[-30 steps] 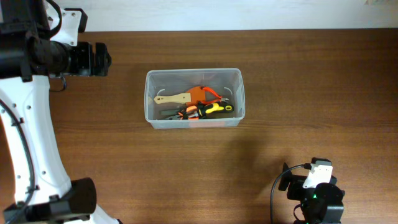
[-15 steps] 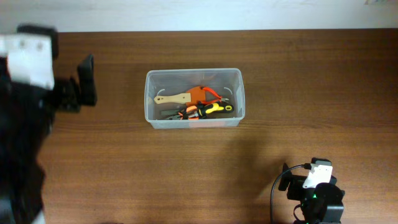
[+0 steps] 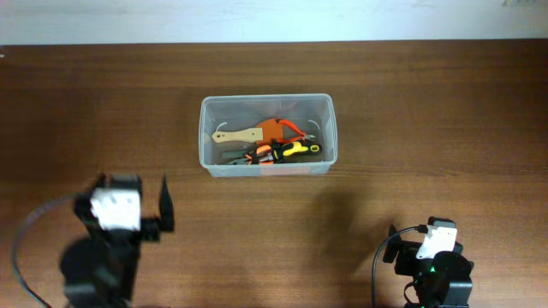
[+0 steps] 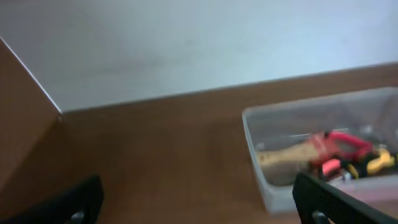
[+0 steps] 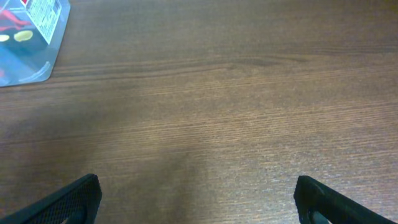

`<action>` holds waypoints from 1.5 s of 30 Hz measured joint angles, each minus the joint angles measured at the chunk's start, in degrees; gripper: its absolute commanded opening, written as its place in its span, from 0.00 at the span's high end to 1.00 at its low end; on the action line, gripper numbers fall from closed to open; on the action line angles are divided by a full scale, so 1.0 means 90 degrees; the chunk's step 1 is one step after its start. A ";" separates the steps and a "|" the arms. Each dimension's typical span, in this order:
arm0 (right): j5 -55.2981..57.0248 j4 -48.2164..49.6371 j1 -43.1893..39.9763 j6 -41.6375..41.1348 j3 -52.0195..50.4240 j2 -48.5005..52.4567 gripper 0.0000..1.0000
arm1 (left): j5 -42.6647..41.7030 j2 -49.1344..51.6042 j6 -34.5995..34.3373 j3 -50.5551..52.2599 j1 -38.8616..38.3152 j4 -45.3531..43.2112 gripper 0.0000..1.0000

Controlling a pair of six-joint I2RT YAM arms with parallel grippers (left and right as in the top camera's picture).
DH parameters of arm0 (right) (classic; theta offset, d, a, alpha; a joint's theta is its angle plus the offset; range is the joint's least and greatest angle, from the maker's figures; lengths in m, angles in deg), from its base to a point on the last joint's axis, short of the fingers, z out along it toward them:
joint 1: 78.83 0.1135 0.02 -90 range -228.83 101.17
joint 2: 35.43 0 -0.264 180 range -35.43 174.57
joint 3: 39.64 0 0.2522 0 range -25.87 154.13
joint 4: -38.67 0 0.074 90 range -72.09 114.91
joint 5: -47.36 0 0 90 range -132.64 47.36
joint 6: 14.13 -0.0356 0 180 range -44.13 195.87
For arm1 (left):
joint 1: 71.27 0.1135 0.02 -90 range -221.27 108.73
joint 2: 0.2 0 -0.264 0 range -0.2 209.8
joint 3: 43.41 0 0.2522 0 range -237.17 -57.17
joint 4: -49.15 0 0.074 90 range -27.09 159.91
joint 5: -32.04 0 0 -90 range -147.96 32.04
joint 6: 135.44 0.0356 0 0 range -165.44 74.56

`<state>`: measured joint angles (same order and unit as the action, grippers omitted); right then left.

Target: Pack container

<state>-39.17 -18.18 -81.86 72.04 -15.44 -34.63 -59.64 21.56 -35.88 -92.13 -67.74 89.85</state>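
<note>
From above, the container [image 3: 206, 128] sits mid-table [image 3: 411, 111], its long side running left to right. In it lie a wooden-handled tool [image 3: 235, 135], an orange piece [image 3: 278, 130] at that tool's head, and a yellow-and-black tool [image 3: 295, 149] just in front, all in a loose pile.

Left wrist, blurred: the left gripper [image 4: 199, 199] is spread wide with nothing between its fingers. The container is ahead to the right.

Right wrist: the right gripper [image 5: 199, 196] is likewise splayed, over bare wood. Only a corner of the container shows, top left.
</note>
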 measured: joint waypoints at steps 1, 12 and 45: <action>0.0002 0.0000 0.0000 0.0002 0.0000 0.0000 0.01 | -0.0015 -0.0240 0.0002 0.0265 -0.0012 -0.0024 0.01; 0.0002 0.0000 0.0000 0.0002 -0.0007 0.0000 0.01 | -0.0228 -0.2072 0.0000 0.2591 -0.0095 -0.0600 0.01; 0.0002 0.0000 0.0000 0.0002 -0.0007 0.0000 0.01 | 0.0408 -0.2312 -0.1171 0.3150 -0.0095 -0.0699 0.01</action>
<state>-39.15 -18.18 -81.86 72.06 -15.50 -34.63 -55.96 0.75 -46.41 -63.79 -68.59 83.56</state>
